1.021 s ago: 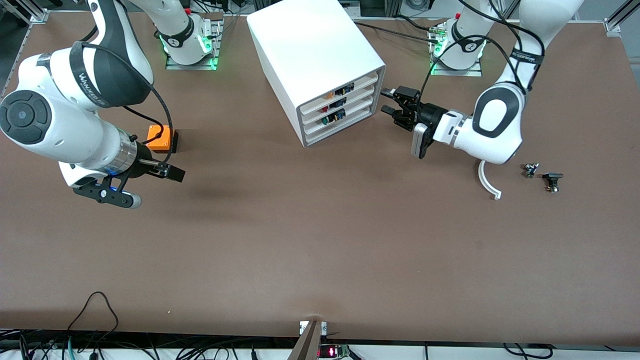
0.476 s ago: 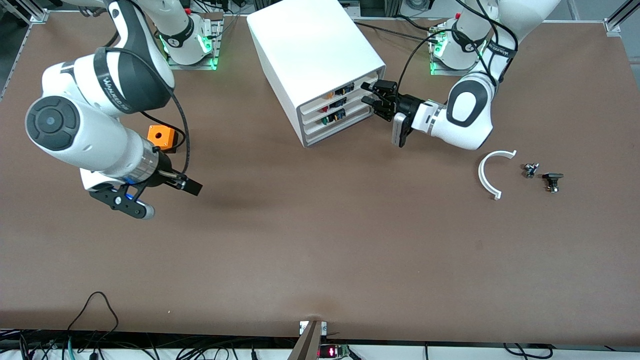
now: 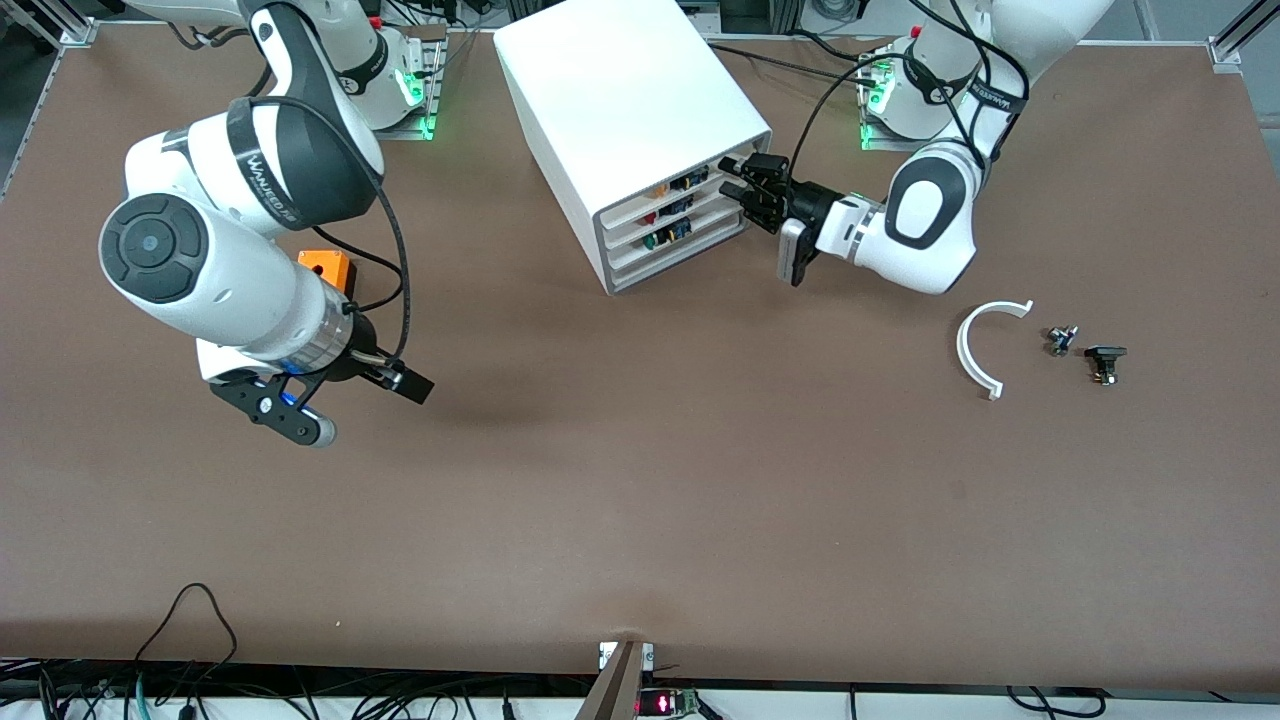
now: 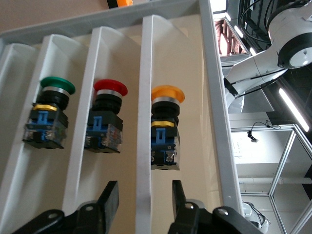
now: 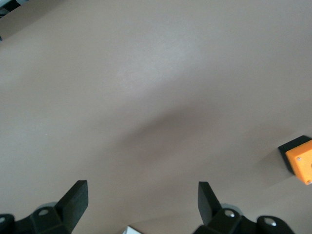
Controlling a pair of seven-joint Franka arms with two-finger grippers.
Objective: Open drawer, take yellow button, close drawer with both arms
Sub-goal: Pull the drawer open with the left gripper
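Four shallow white trays fill the white boxy cabinet [image 3: 630, 120]; the topmost drawer [image 4: 183, 97] is just ahead of my left gripper [image 4: 144, 202], whose spread fingers straddle its front edge. Inside lies the yellow-capped push-button [image 4: 165, 127], with red [image 4: 107, 117] and green [image 4: 48, 114] ones in separate trays below. My right gripper [image 5: 141, 200] hangs unclenched over bare brown table [image 3: 640, 500], near the orange cube [image 5: 301, 160].

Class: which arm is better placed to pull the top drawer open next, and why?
Left. The left gripper is open at the drawer front, fingers astride its edge. The right gripper, also open, hangs over bare table.
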